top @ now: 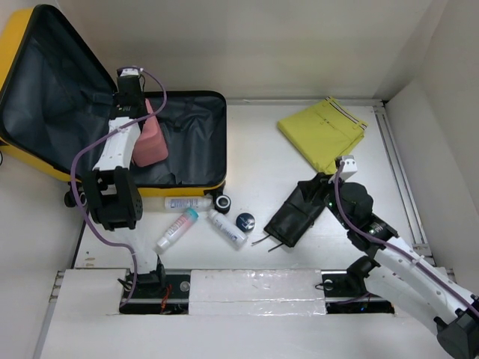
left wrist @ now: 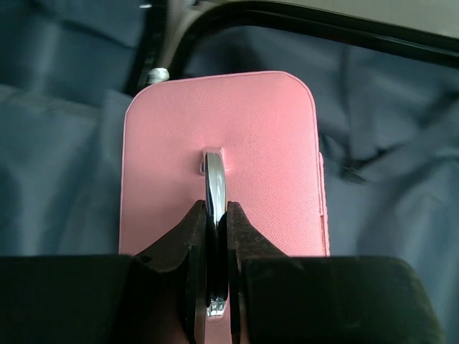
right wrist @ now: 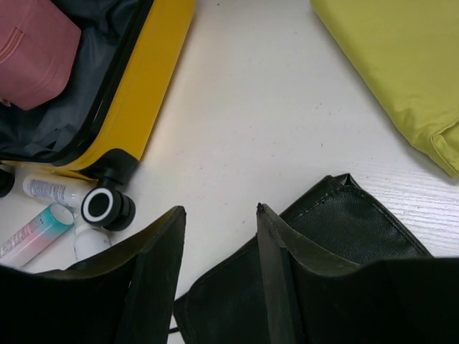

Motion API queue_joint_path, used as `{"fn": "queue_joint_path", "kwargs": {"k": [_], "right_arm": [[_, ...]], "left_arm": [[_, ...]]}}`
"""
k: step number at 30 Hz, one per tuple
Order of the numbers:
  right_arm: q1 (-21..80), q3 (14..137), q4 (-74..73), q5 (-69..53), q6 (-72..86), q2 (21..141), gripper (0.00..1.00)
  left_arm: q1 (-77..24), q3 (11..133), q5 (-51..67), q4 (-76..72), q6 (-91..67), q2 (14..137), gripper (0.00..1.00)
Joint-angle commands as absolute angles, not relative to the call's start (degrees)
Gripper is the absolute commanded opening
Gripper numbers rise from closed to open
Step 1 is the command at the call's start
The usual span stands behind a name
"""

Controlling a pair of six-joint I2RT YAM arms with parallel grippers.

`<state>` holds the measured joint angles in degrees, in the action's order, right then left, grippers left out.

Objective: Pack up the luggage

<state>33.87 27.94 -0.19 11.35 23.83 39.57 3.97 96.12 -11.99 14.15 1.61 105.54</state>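
Bottles (top: 202, 217) three, jars (top: 234, 212) two, luggage (top: 196, 134) one.

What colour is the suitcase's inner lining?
Dark grey lining inside the yellow luggage; clearest in the top external view.

top: overhead, far | wrists: close, downward | shared: luggage (top: 187, 134), pink case (top: 152, 142)

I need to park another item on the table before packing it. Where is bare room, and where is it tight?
Bare tabletop lies between the open yellow suitcase and the folded yellow-green cloth, running back to the far wall. It is crowded in front of the suitcase, where small toiletry bottles cluster, and around the black leather pouch.
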Motion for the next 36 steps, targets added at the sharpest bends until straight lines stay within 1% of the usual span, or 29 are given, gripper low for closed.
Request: {"fn": "queue_joint_path", "kwargs": {"k": [1,4,5,6,7,8,9,10,13,15,18,20,21,23,24,25,26,27,28,29,30,31,34,36], "right_arm": [[34.8,28.4,3.1,11.0,24.3,40.7,0.5],[34.8,28.9,3.1,11.0,24.3,40.7,0.5],[34.8,28.9,3.1,11.5,24.3,40.7,0.52],[34.8,28.9,3.6,12.0,24.3,40.7,0.52],[34.8,29.6,3.6,12.6,24.3,40.7,0.55],[34.8,29.6,3.6,13.1,25.0,42.0,0.55],[34.8,30.7,3.6,13.6,25.0,42.8,0.55],[34.8,31.9,3.6,14.1,25.0,43.5,0.55],[34.8,34.2,3.6,13.5,25.7,48.0,0.51],[34.8,35.4,3.6,13.5,25.7,50.4,0.43],[34.8,36.1,3.6,12.8,25.7,51.2,0.25],[34.8,36.1,3.6,12.8,25.7,51.2,0.16],[34.8,36.1,3.6,12.8,25.7,51.2,0.08],[34.8,36.7,3.6,14.2,25.7,49.8,0.0],[34.8,37.4,3.0,14.2,25.1,49.8,0.0],[34.8,38.1,2.3,14.2,25.1,49.2,0.0],[34.8,38.6,0.9,14.2,24.6,48.5,0.0],[34.8,38.6,0.9,14.8,24.6,48.5,0.0],[34.8,39.3,0.3,16.0,24.6,47.7,0.0],[34.8,40.0,-0.5,16.0,24.6,47.7,0.0],[34.8,40.5,-1.0,18.3,24.6,47.7,0.0],[34.8,41.8,-1.7,19.7,24.6,47.7,0.0],[33.0,44.6,-5.2,22.4,24.6,50.9,0.0],[31.8,48.2,-10.1,22.9,26.0,53.4,0.0]], "left_arm": [[4.3,97.2,-22.0,7.1,-0.2,104.1,0.0],[4.3,97.2,-22.0,6.5,-0.2,103.5,0.0],[4.3,97.9,-21.2,6.5,-0.9,103.5,0.15],[4.3,98.6,-19.4,7.0,-1.4,103.5,0.25],[4.3,99.4,-18.6,8.0,-2.0,103.5,0.37],[4.3,100.4,-17.8,8.5,-3.8,103.5,0.5],[3.4,102.2,-17.1,8.5,-4.5,103.0,0.71],[2.8,103.3,-17.1,9.3,-4.5,102.5,0.79],[0.0,107.1,-17.7,9.9,-6.4,101.2,0.93],[-1.1,108.6,-17.7,10.5,-8.1,99.5,0.93],[-2.6,108.6,-19.4,9.2,-9.7,96.2,0.93],[-3.3,108.6,-19.4,9.2,-12.5,93.8,0.91],[-3.3,107.6,-19.4,8.5,-13.7,92.9,0.88],[-7.1,104.5,-21.2,6.6,-14.4,89.5,0.7],[-9.4,103.1,-23.0,2.9,-12.8,88.2,0.62],[-12.1,102.0,-25.6,1.1,-11.4,87.2,0.56],[-17.9,101.3,-27.9,-0.3,-10.0,86.4,0.38],[-20.7,101.3,-31.5,-1.2,-8.7,85.9,0.29],[-25.9,103.3,-33.7,-1.8,-7.2,86.5,0.17],[-25.9,103.3,-33.7,-1.8,-7.2,86.5,0.17],[-30.2,104.9,-33.7,-1.8,-7.2,87.4,0.1],[-32.1,104.9,-33.7,-1.8,-7.9,87.9,0.09],[-40.8,105.2,-34.9,-1.2,-11.2,89.8,0.09],[-45.4,102.7,-34.9,-2.1,-12.6,91.4,0.13]]}}
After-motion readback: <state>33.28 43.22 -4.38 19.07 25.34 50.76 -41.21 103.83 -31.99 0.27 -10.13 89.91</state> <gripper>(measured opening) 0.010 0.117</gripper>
